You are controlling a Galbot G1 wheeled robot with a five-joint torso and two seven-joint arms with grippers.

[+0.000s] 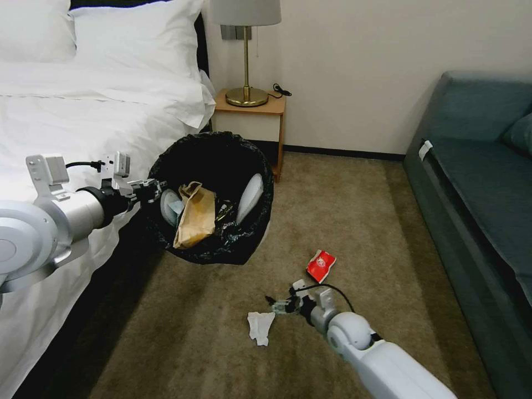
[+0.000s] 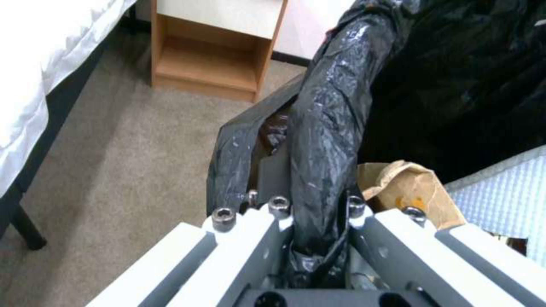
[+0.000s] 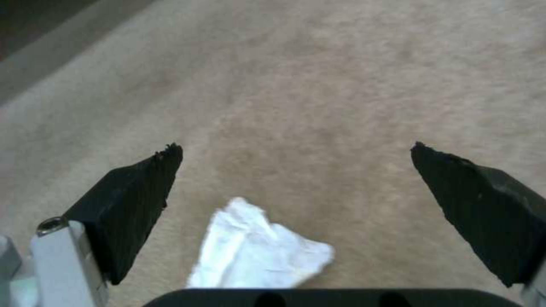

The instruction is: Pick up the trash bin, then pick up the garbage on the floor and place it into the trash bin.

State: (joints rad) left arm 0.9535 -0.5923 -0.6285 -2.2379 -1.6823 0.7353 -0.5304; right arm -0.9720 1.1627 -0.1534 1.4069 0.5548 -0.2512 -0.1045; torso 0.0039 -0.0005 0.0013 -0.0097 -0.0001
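Right pincer (image 3: 296, 149) spread over tissue (image 3: 259, 251) | left pincer (image 2: 315, 204) clamped on trash bin (image 1: 213, 197) rim

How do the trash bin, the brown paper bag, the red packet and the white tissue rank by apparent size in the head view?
1. trash bin, held up at its rim by the left pincer.
2. brown paper bag, inside the bin.
3. white tissue and red packet, on the floor: they look alike, so I leave them unranked.

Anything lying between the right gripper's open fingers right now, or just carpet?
In the right wrist view, the right gripper is open over the floor. A crumpled white tissue lies between its fingers, near the base; toward the tips, bare carpet.
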